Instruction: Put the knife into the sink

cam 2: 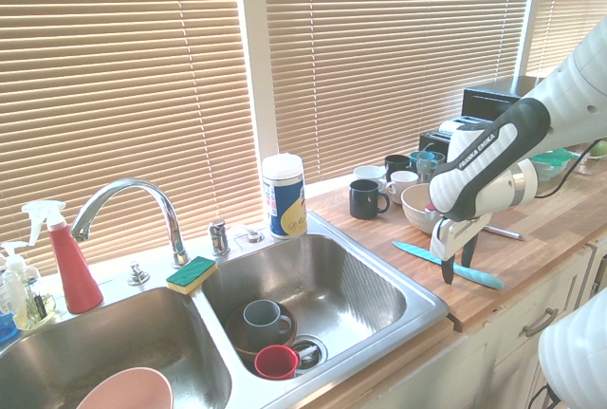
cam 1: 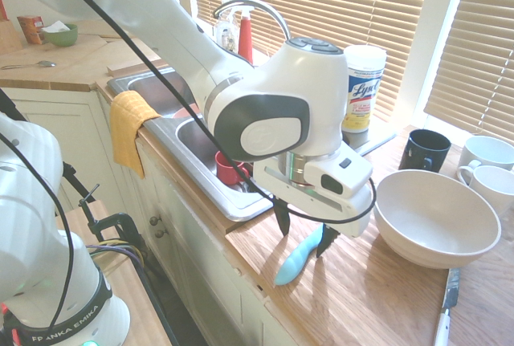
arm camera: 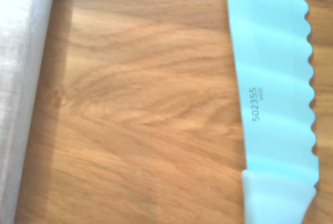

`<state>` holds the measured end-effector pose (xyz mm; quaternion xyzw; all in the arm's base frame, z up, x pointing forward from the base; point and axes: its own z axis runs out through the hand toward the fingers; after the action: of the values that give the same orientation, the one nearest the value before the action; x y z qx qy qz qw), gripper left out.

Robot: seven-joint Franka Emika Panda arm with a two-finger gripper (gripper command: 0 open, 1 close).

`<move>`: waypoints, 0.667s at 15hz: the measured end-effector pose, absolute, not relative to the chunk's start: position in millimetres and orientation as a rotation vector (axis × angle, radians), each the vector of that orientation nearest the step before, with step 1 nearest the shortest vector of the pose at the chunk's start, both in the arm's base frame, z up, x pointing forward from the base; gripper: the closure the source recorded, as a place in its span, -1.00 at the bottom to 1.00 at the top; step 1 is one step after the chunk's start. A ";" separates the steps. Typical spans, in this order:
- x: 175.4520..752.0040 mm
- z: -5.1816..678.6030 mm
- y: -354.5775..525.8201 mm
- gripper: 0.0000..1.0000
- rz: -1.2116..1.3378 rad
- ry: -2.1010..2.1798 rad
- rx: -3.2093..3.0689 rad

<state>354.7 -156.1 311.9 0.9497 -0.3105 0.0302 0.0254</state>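
Knife [cam 1: 295,261] was turquoise with a scalloped edge, countertop [cam 1: 377,298] orange-brown woodgrain, sink [cam 2: 356,286] shiny steel, bowl [cam 1: 436,217] off-white, cloth [cam 1: 129,125] on the sink's rim mustard yellow.

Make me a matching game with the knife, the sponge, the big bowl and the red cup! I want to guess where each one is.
Things:
1. knife
2. sponge
3. big bowl
4. red cup

Places:
A. inside the sink, near the drain
B. on the sink rim, by the faucet
C. flat on the wooden counter, under the open gripper
D. on the counter beside the white mugs

Pairs: 1-C, 2-B, 3-D, 4-A
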 end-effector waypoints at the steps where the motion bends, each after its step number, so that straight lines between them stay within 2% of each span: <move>1: 354.7 311.8 -156.1 1.00 0.094 -0.963 2.937; 10: 354.5 311.1 -156.9 1.00 0.092 -0.975 2.939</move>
<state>354.5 -156.9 311.1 0.9485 -0.3146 0.0297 0.0217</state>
